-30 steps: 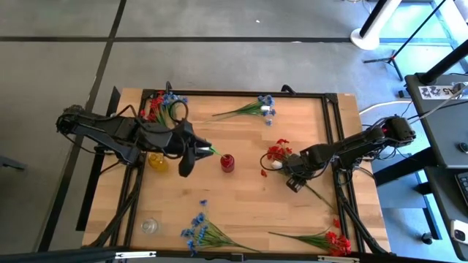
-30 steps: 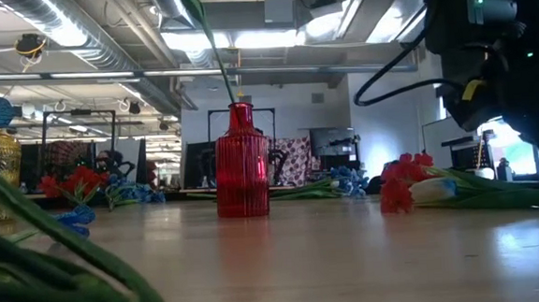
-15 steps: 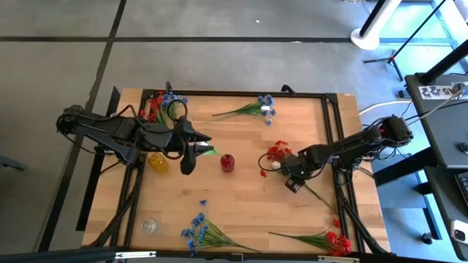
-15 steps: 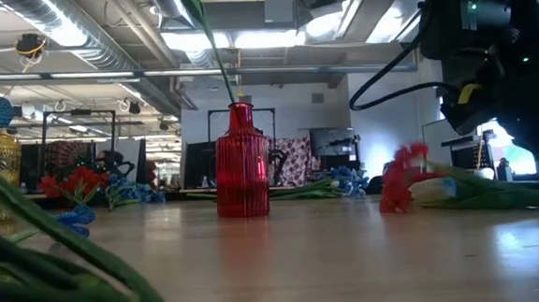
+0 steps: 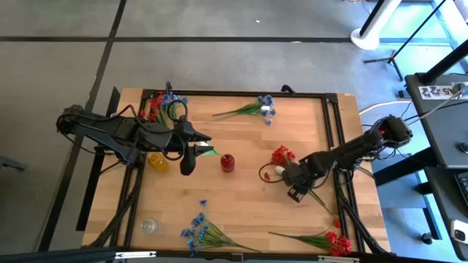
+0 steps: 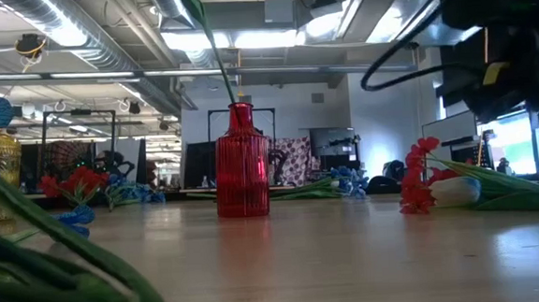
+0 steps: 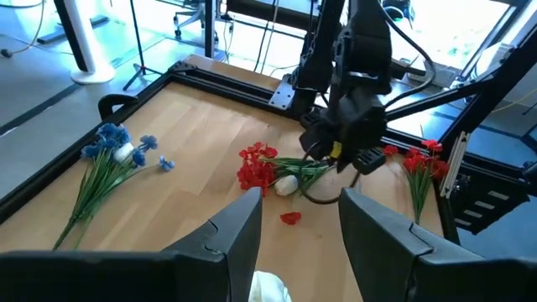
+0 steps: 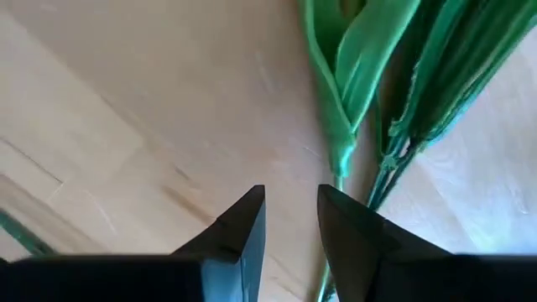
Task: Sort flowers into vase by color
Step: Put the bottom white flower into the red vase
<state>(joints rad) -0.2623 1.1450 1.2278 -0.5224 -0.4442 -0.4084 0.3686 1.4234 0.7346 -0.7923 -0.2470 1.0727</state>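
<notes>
Vase [image 5: 227, 162] mid-table, left tool [image 5: 196, 150] just left of it, right tool [image 5: 292, 180] right, flowers [image 5: 281, 155] beside.

Bare desk [image 5: 248, 201] between red vase [image 5: 227, 162] and near-edge blue sprigs [image 5: 205, 232]; red sprigs [image 5: 281, 155] block the right half

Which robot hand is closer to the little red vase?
The left. The left gripper hovers just beside the red vase, apart from it. The right gripper is farther off across the table, by a red flower bunch.
</notes>
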